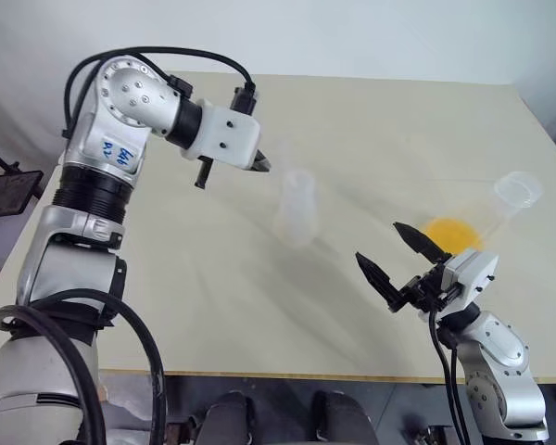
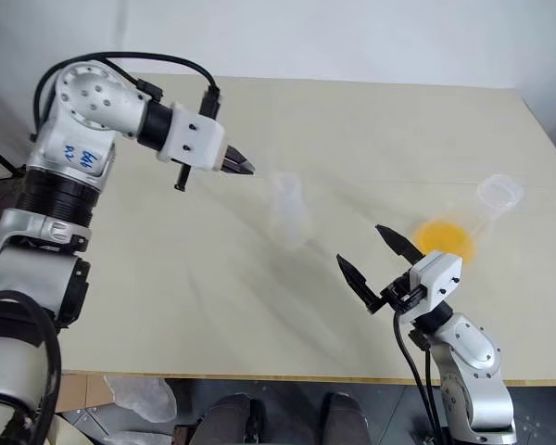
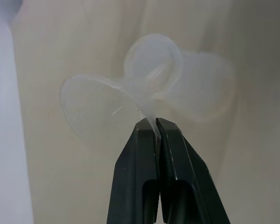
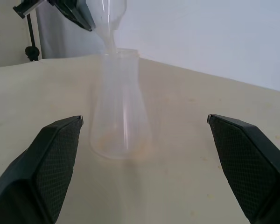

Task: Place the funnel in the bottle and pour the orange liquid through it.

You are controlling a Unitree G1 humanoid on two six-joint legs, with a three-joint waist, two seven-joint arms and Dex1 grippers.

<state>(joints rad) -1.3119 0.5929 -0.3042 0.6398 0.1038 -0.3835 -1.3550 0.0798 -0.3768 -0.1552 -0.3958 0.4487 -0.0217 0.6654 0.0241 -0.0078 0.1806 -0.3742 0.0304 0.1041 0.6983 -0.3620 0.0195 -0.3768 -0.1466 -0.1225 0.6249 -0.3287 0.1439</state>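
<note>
**Funnel poised at the bottle's neck**

Left gripper (image 3: 155, 122) pinches the rim of the clear funnel (image 3: 95, 109) between closed fingers, holding it over the empty bottle (image 4: 120, 109) that stands mid-table. Seen from the right wrist, the funnel's stem sits at the bottle's pale rim, seemingly just entering; how deep, I cannot tell. Right gripper (image 1: 398, 255) waits with jaws wide apart and empty, near the second flask (image 1: 500, 209), which holds the orange liquid (image 1: 452, 232) by the table's (image 1: 213, 306) right edge. To seat it well, keep the stem centred over the neck, lower it straight and slowly, and release only once the cone rests on the rim.
</note>
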